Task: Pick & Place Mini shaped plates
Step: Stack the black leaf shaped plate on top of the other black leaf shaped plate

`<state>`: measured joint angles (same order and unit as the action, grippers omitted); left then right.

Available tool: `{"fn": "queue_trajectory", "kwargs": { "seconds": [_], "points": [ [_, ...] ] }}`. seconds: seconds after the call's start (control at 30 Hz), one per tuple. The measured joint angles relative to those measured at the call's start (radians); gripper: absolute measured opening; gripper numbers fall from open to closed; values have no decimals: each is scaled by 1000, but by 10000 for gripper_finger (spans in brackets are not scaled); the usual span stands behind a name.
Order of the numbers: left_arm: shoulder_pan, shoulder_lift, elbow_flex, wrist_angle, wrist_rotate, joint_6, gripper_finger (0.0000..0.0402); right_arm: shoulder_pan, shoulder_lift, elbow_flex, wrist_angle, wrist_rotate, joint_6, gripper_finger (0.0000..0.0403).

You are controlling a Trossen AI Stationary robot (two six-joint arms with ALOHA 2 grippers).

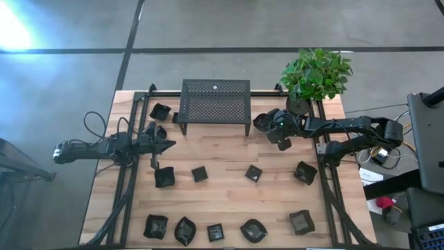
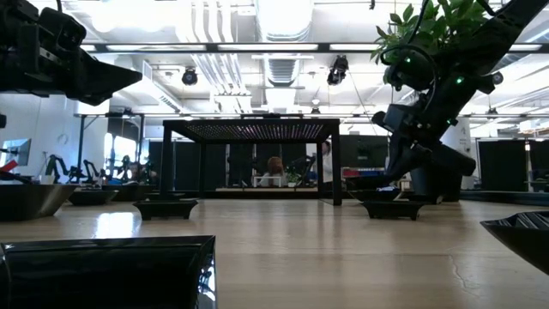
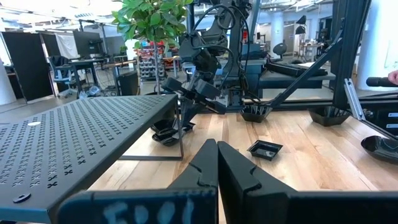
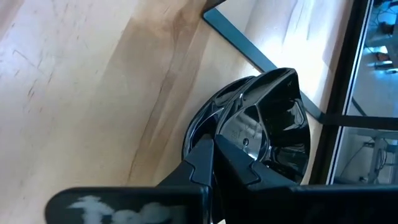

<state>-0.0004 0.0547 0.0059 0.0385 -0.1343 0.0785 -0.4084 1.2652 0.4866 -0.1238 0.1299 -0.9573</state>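
Observation:
Several small glossy black mini plates lie scattered on the wooden table, among them one (image 1: 200,173) in the middle row and one (image 1: 254,230) by the near edge. My right gripper (image 1: 269,125) is beside the right legs of the black mesh stand (image 1: 215,104), shut on a rounded mini plate (image 4: 267,124). My left gripper (image 1: 168,144) hovers shut and holding nothing at the table's left, near the stand's left leg; in the left wrist view its fingers (image 3: 217,155) point across the table toward the right arm. My right gripper pinches the mini plate by its near rim (image 4: 205,134) between the two shut fingers. It comes at the plate slanting down from the table's right side. The plate sits low by the stand's leg (image 3: 168,134); whether it is clear of the table I cannot tell.
A potted plant (image 1: 316,73) stands at the far right corner, just behind my right arm. The mesh stand fills the far middle. Black frame rails (image 1: 326,180) run along both table sides. Bare wood (image 1: 222,149) lies between the stand and the middle row of plates.

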Motion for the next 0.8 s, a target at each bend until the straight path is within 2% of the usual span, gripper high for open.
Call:
{"fn": "queue_trajectory", "kwargs": {
  "seconds": [0.17,0.8],
  "points": [
    [0,0,0,1,0,-1,0,0,0,0,8,0,64,8],
    [0,0,0,2,1,-3,0,0,0,0,31,1,89,9]
  ]
}}
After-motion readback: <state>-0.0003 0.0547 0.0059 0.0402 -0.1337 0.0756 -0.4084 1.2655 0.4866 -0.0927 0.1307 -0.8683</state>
